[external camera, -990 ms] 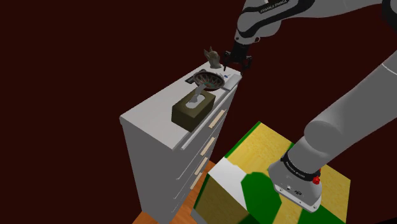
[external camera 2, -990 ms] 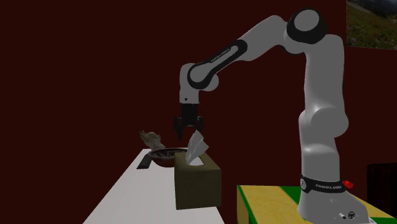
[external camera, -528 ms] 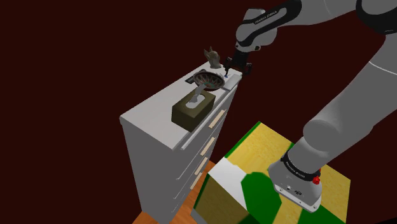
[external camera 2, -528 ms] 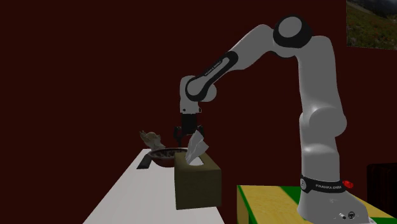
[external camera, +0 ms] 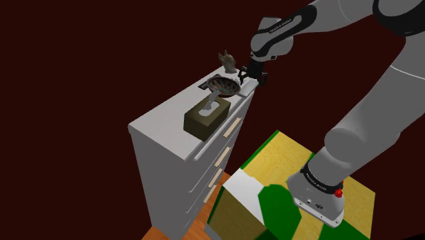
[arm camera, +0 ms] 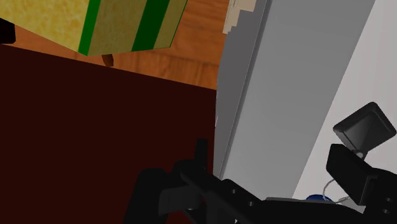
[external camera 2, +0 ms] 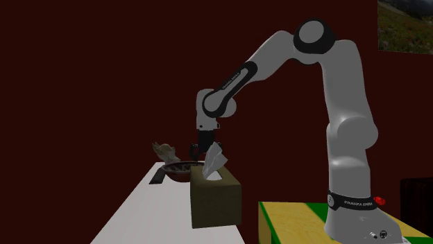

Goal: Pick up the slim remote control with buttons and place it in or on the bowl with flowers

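Dark red wall behind. White dresser carries a tissue box, with the patterned bowl at its far end. We see the remote, pale, lying flat at the dresser's corner, just beside the bowl on the shoulder view's right. Pincer sits low right over it, fingers spread apart, clasping nothing we can see.

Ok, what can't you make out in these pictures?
Remote: in the shoulder view it is mostly under the gripper, and its buttons are too small.
Remote: in the second exterior view it is behind the tissue box.
Bowl: in the shoulder view its flower pattern is too small.
Bowl: in the second exterior view it is partly behind the tissue box.
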